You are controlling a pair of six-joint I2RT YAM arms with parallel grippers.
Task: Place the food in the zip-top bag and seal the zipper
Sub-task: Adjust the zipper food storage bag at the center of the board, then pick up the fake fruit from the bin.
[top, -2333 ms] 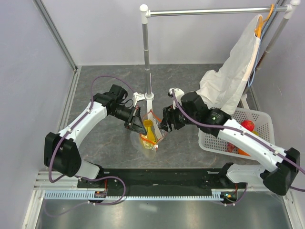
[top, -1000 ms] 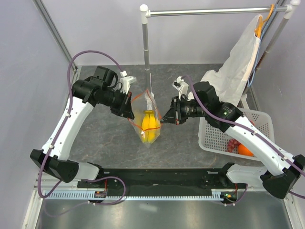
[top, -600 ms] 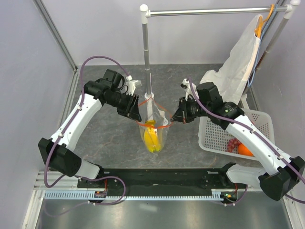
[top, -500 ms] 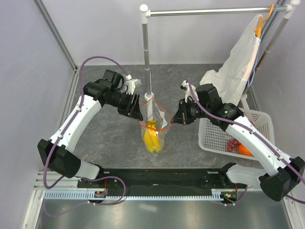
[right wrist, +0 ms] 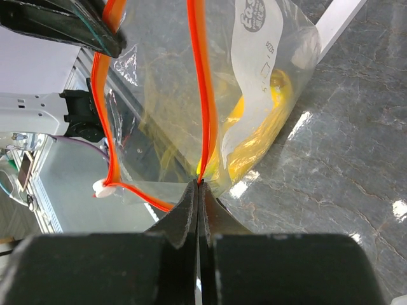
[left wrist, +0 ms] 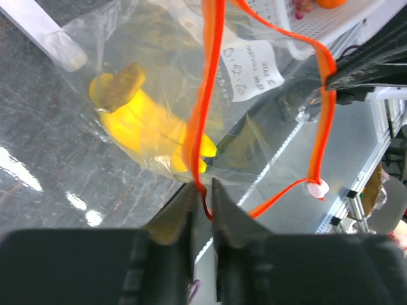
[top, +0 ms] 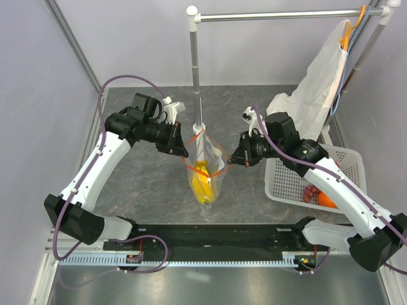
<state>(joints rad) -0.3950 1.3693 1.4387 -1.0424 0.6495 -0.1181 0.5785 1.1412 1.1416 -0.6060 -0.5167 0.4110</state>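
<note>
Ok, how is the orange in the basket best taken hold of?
Grip the orange across its round middle, coming straight down from above. The white mesh basket blocks any side approach, and the grapes lie close on its left, so probably pinch front to back.

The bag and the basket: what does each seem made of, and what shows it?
The bag: thin, glossy clear plastic, probably; the banana shows through it, and it wrinkles. The basket: white, likely moulded plastic, with an even grid of holes.
</note>
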